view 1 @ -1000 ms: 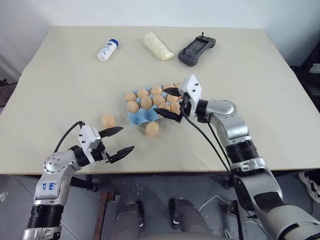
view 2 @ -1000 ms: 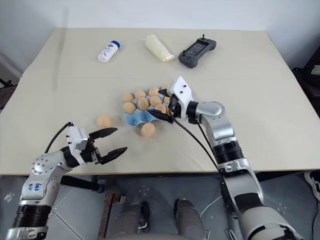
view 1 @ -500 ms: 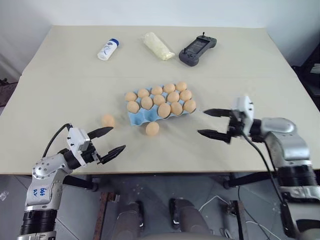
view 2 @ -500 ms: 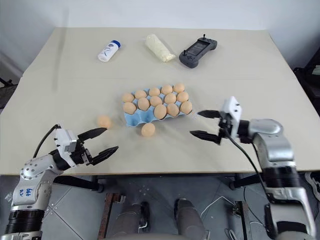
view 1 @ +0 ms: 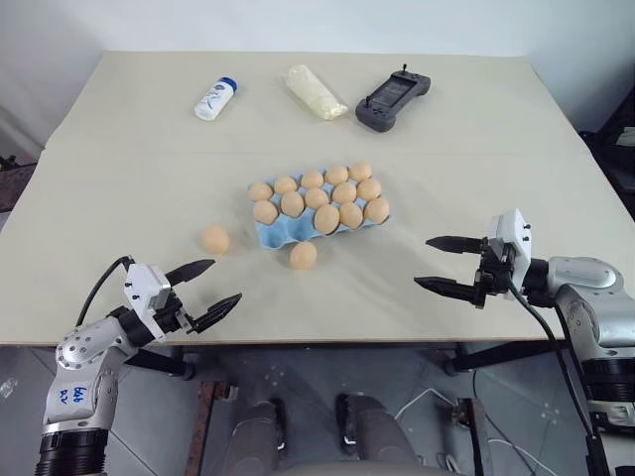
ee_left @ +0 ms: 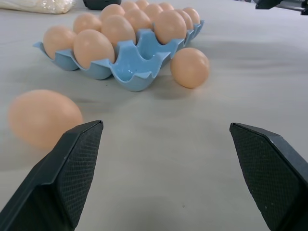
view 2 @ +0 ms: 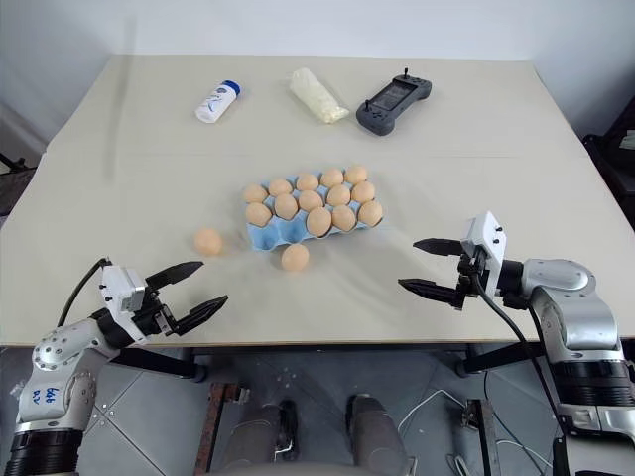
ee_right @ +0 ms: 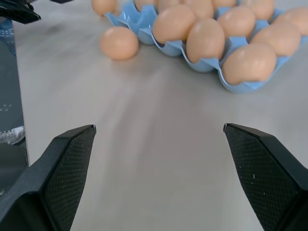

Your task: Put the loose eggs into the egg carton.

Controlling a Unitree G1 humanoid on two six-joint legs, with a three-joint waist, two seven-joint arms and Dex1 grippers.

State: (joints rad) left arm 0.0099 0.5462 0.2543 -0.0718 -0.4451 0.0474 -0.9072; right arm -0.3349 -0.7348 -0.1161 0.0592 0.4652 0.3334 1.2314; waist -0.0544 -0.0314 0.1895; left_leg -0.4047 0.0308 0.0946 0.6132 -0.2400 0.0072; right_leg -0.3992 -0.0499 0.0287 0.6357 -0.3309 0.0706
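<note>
The light blue egg carton (view 1: 270, 236) lies mid-table with several tan eggs in its cups; its near-left cups show bare blue. Two loose eggs rest on the table: one (view 1: 303, 256) just in front of the carton, another (view 1: 215, 239) to its left. In the left wrist view they are the egg (ee_left: 190, 67) next to the carton (ee_left: 134, 72) and the nearer egg (ee_left: 44, 118). My left gripper (view 1: 225, 282) is open near the front left edge, short of both eggs. My right gripper (view 1: 423, 261) is open and empty, right of the carton.
At the table's far side lie a white bottle with a blue cap (view 1: 213, 98), a pale yellow packet (view 1: 314, 92) and a dark grey controller (view 1: 391, 98). Both grippers hover close to the table's front edge (view 1: 327, 342).
My right gripper has swung from over the carton's right end out to the right and back toward the front edge, still open. My left gripper drifted slightly left and back.
</note>
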